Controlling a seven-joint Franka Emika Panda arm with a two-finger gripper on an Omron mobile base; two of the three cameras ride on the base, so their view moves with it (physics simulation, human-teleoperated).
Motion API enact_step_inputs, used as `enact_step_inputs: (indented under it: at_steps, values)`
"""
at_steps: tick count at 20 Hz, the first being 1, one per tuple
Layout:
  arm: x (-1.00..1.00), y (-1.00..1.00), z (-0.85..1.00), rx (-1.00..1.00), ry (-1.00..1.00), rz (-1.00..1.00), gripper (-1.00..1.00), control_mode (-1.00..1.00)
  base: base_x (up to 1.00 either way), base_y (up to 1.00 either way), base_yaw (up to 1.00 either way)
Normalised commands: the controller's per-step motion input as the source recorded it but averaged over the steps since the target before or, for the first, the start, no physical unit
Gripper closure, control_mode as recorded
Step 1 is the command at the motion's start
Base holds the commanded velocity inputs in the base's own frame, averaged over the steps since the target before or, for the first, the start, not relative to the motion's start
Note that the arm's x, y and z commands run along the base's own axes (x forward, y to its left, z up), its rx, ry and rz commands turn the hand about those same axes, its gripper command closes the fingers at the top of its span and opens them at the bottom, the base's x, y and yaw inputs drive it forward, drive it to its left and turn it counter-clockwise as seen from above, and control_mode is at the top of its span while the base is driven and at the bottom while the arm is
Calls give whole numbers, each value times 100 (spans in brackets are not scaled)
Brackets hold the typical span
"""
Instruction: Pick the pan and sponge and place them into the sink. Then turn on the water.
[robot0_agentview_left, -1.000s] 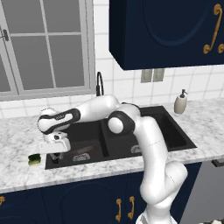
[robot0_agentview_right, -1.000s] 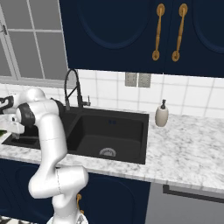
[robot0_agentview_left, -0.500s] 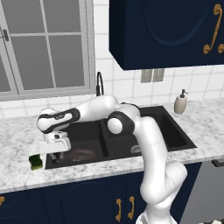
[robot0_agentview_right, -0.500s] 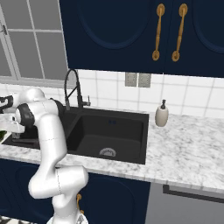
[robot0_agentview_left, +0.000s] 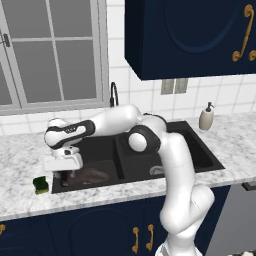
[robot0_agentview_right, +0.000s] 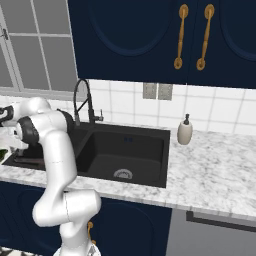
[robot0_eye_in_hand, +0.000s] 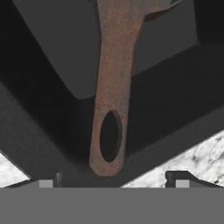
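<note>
Above the pan (robot0_eye_in_hand: 114, 87) handle, the end effector (robot0_agentview_left: 64, 172) stands open.

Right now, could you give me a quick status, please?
Tool open above pan handle. Pan in sink. Sponge on counter. Nothing in the way.

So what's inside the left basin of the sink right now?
The pan lies in the sink's left basin, handle toward the open gripper. The hand covers part of the basin floor.
</note>
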Motion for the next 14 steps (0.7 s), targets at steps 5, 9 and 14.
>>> enact_step_inputs:
  at_steps: [5, 9, 14]
  values:
    - [-15, 50, 43, 14, -13, 8, -100, -100, 0, 0, 0]
    - [-2, 55, 6, 0, -4, 0, -100, -100, 0, 0, 0]
    - [0, 17, -2, 0, -1, 0, -100, -100, 0, 0, 0]
